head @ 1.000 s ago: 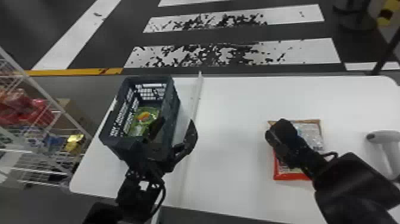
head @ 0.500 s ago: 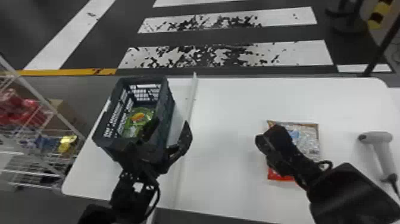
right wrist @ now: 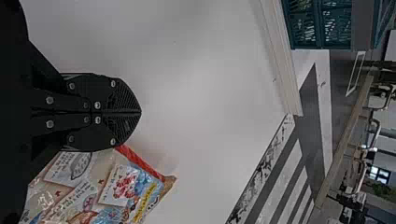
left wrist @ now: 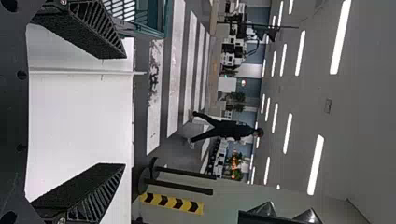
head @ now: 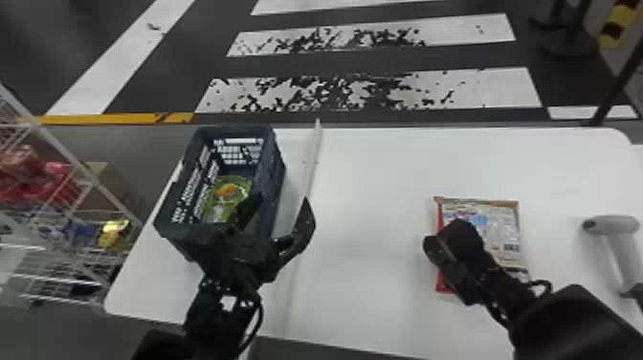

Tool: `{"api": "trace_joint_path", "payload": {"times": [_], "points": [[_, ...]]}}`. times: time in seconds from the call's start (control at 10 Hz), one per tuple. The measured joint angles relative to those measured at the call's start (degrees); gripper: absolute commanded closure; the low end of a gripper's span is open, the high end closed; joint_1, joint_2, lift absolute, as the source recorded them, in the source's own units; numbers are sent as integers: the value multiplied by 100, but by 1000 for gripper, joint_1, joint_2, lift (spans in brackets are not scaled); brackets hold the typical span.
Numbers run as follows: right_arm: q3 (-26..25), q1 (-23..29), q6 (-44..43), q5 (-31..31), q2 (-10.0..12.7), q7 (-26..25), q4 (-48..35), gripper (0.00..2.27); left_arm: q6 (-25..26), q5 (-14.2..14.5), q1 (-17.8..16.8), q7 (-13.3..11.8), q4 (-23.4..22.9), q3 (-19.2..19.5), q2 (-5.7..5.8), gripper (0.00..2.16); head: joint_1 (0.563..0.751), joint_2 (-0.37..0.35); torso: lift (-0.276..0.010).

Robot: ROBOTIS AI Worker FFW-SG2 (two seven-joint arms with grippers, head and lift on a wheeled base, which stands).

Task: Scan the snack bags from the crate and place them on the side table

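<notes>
The right gripper is the one that has moved. A second ago it sat over the upper part of the flat, tan-and-red plastic snack bag; now it has drawn back toward the robot, leaving more of the bag's far, printed part in the open and covering more of the near left side. The bag itself lies where it was, flat on the white, round-cornered tabletop. Seen from its wrist, the right gripper has its jaws pressed together along their length, with nothing between them, the bag just beside.

The left gripper has hardly shifted against the crate. In the head view one finger overlaps the right wall of the dark blue-green, slatted plastic crate, the other the long, thin white strip running beside it. From the left wrist, those jaws stand wide apart and empty.

Down in the crate there's a shiny green snack bag with an orange patch, same spot as before. Over on the right side of the tabletop, the pale grey handheld scanner hasn't moved either, and it's well apart from the left gripper.
</notes>
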Motion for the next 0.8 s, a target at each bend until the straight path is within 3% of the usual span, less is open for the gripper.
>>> {"api": "trace_joint_path", "payload": {"times": [0.8], "points": [[-339, 93, 59, -53, -313, 188, -205, 2263, -1, 0, -8, -1, 3, -20, -7, 36, 695, 133, -50]]}}
